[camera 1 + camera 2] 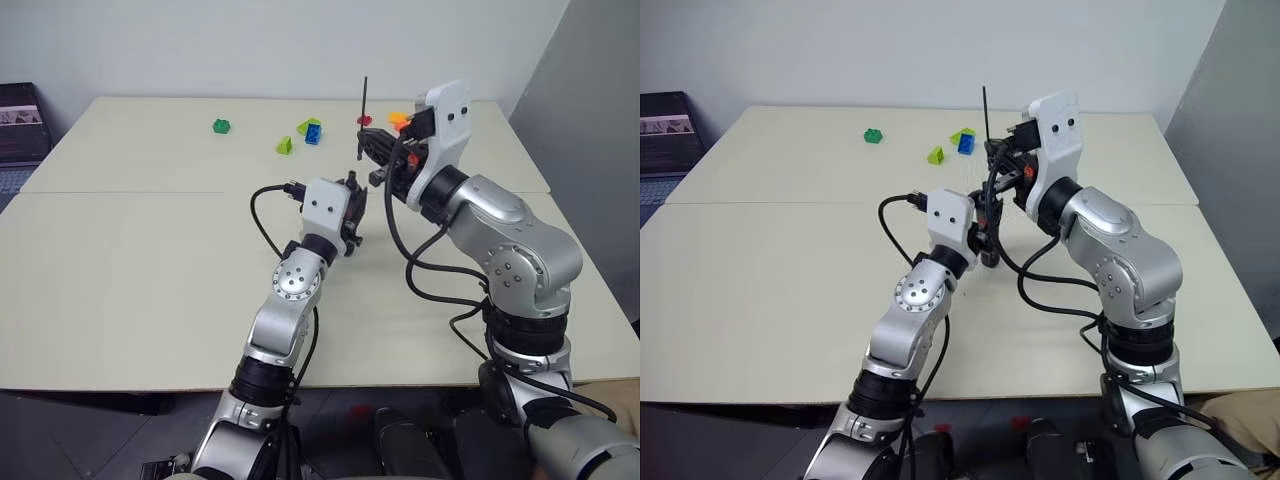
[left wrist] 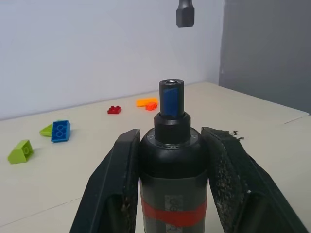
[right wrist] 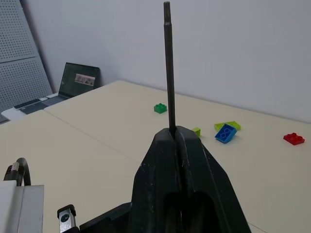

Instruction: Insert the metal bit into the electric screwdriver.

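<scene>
My left gripper (image 2: 171, 136) is shut on the electric screwdriver (image 2: 172, 160), a black barrel with a red band. Its narrow nose points up with a blue patch on it. In the head views this gripper (image 1: 352, 215) hovers over the middle of the table (image 1: 120, 260). My right gripper (image 3: 177, 133) is shut on the metal bit (image 3: 168, 68), a thin grey rod that stands upright out of the closed fingers. It (image 1: 372, 145) hangs just beyond and above the left one, the bit (image 1: 364, 100) rising from it. A dark grey stub (image 2: 185, 13) hangs above the screwdriver's nose, apart from it.
Toy bricks lie at the table's far side: green (image 1: 221, 126), lime (image 1: 284, 146), blue (image 1: 313, 133), red (image 1: 365, 120) and orange (image 1: 398, 118). A laptop (image 1: 20, 120) sits off the far left corner. Black cables loop between the two arms.
</scene>
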